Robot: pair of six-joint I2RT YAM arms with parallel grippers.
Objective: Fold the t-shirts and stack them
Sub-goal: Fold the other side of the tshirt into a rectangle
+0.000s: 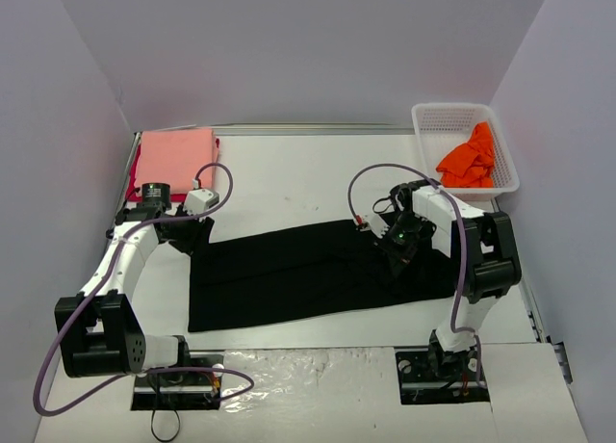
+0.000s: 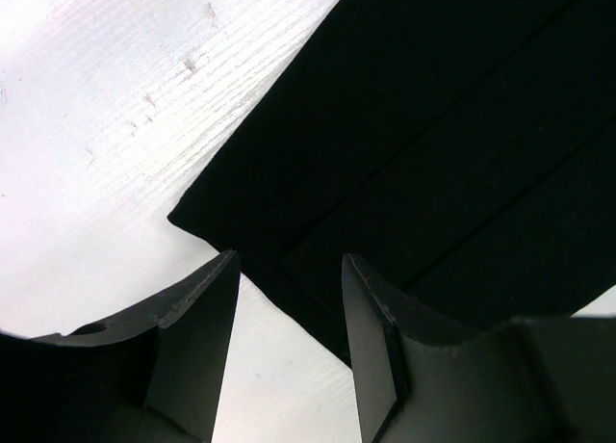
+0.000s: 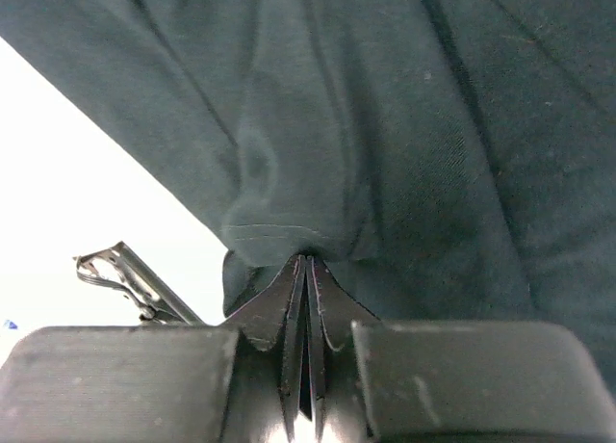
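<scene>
Right claw (image 3: 308,262): pressed together, pinching the hem of the black t-shirt (image 1: 289,274), likely to lift a fold.
Left claw (image 2: 289,258): spread over its left corner, not gripping.
Placement: flat across the table (image 1: 289,173), folded lengthwise.
Far left: salmon-pink t-shirt (image 1: 176,159), folded.
Basket (image 1: 433,125): orange t-shirt (image 1: 469,159) waiting.

The left arm (image 1: 125,255) and right arm (image 1: 445,204) wear white link shells between black, rounded joint housings; a blocky black shoulder motor (image 1: 96,332) sits low on the left one; a lilac cable (image 1: 43,366) loops beside it; a second lilac cable (image 1: 361,178) arcs by the right; a small green light (image 1: 397,236) glows on the right wrist; the left tool (image 2: 289,260) has matte black wedge fingers with flat inner faces; the right tool (image 3: 306,262) shows thin dark blades on a broad grey body.
</scene>
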